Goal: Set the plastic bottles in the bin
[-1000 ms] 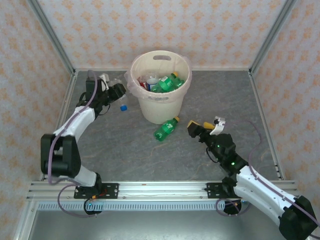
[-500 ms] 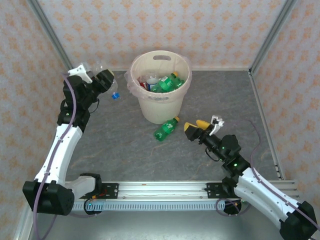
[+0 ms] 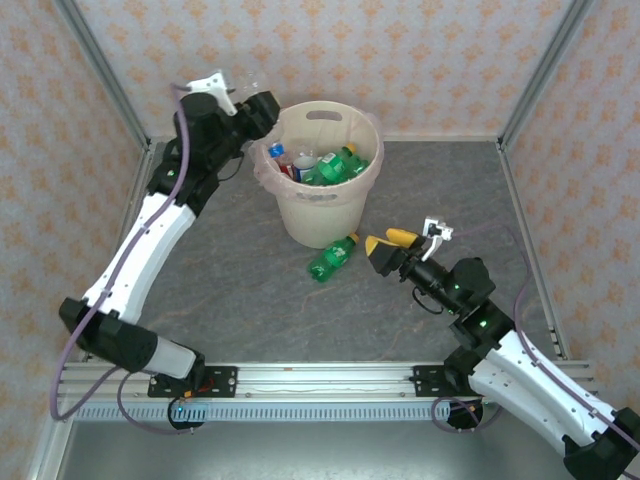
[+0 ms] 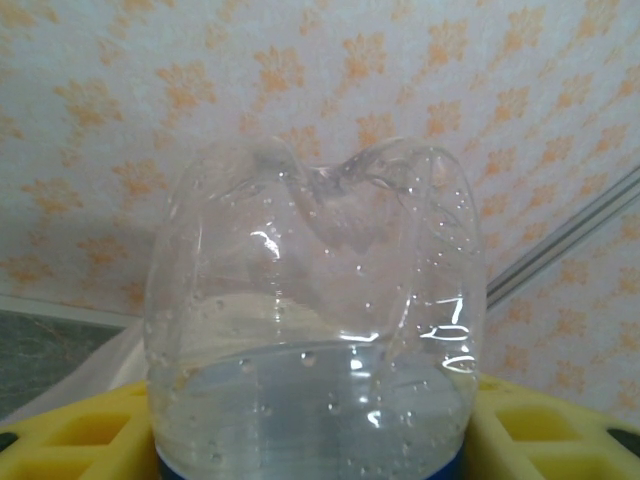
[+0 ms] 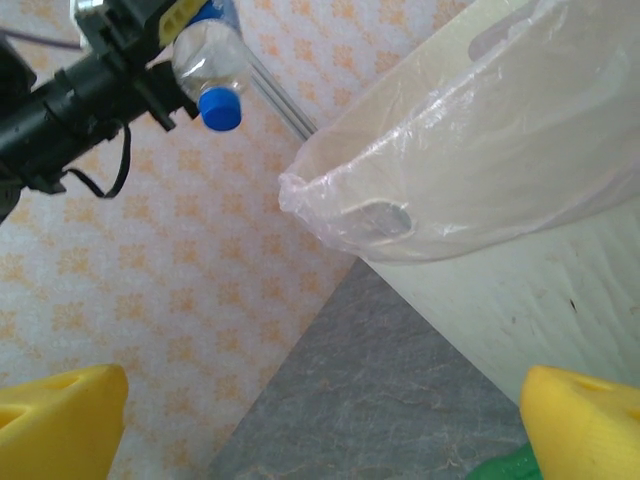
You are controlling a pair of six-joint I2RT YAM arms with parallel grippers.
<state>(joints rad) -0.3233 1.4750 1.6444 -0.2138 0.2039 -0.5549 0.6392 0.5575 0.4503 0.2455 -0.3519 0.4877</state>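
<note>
The left pincer (image 4: 315, 440) is clamped on a clear bottle (image 4: 315, 330); its yellow fingers (image 4: 70, 435) press the sides at the blue label, and the dimpled base pokes out beyond them. From the right wrist the same bottle hangs cap down (the blue cap is its lowest point) in front of the patterned wall. In the top view this pincer is raised over the left rim of the bin (image 3: 320, 215), at the edge of the opening rather than over its middle.

I judge the step in hand to be the drop. The next move calls for carrying the bottle a little further in over the opening, clear of the loose liner at the rim, and then spreading the jaws.

The right pincer (image 3: 390, 245) stands wide and empty, well above the table (image 3: 240, 270). A green bottle (image 3: 333, 258) lies on its side lower down, at the foot of the bin and apart from the fingers. That bottle looks like the next pick, and the pincer must close the gap and straddle it. Several bottles (image 3: 335, 165) already lie in the bin.
</note>
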